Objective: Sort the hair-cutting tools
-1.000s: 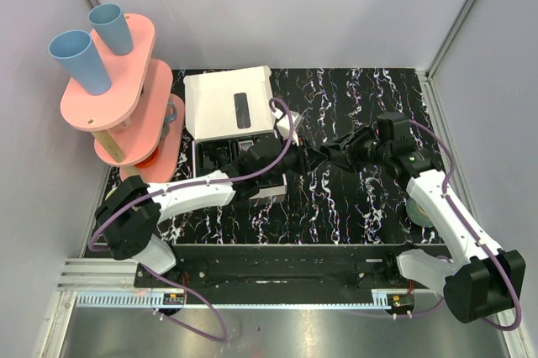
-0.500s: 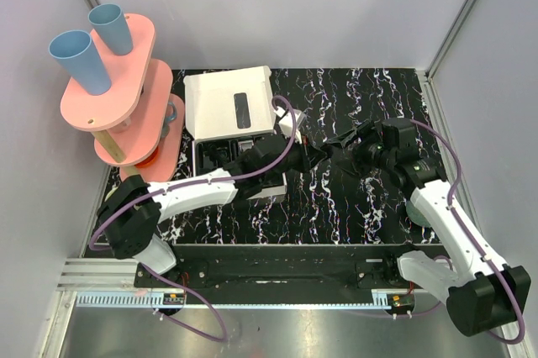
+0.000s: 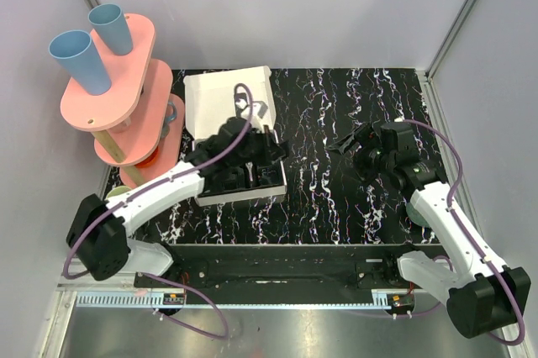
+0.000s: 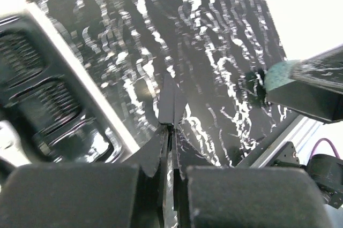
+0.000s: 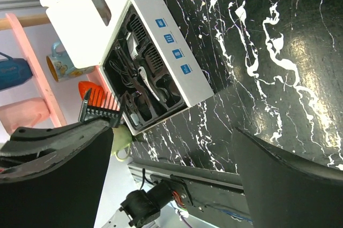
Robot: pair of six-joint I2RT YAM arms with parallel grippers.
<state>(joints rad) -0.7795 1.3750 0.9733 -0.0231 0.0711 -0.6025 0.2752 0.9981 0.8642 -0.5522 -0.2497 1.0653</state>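
Pinching a thin black piece (image 4: pixel 168 99) edge-on between its fingers, the left claw (image 4: pixel 169 127) is closed down almost completely. It hangs over the tabletop (image 3: pixel 336 106), just beside the right wall of the white box (image 3: pixel 223 106). The piece is a small comb. The box's lid is tipped back, and its black tray (image 4: pixel 53 105) holds other dark pieces (image 5: pixel 144 73), some of them ribbed like combs.

The right claw (image 5: pixel 172 131) is spread wide, well apart from the box and above the bare middle of the tabletop. A small black comb (image 5: pixel 99 107) shows in the left claw's fingers. A teal bowl (image 3: pixel 418 211) sits near the right edge, partly behind the right arm.
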